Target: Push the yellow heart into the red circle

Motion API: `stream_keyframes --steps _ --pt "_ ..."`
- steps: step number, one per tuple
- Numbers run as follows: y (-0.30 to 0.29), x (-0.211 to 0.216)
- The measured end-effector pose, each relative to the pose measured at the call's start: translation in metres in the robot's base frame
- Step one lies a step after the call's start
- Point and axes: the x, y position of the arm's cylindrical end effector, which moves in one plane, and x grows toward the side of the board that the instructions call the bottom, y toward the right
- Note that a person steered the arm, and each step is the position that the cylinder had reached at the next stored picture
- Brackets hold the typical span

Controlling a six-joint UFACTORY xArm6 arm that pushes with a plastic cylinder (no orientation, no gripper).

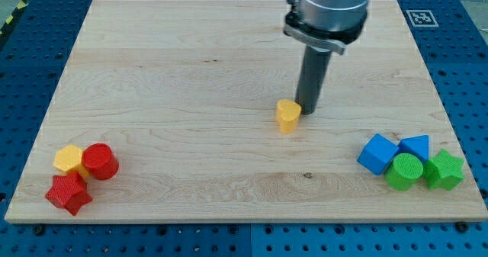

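Observation:
The yellow heart [287, 116] lies on the wooden board a little right of centre. My tip [307, 110] touches its right side, slightly above it in the view. The red circle [100, 162] stands far off at the bottom left, with a yellow hexagon-like block [69, 159] touching its left side and a red star [68, 194] below them.
A blue cube [378, 153], a blue triangular block [415, 146], a green circle [405, 171] and a green star [444, 170] cluster at the bottom right. The board's edge [244, 222] runs along the view's bottom. A marker tag [422, 17] sits at the top right corner.

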Motion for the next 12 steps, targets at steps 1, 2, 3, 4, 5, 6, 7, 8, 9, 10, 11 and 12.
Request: stream_keyframes --steps 1,2,3,4,5,6,7,8,9,10,11,12 --pt "-0.025 0.001" --pt "-0.026 0.008" --pt "-0.023 0.013" --pt "-0.016 0.013" --pt "-0.006 0.015" --pt "-0.006 0.015" --pt "-0.01 0.024" --pt "-0.023 0.037" --pt "-0.044 0.037" --pt "-0.066 0.037" --pt "-0.082 0.039" --pt "-0.086 0.056"
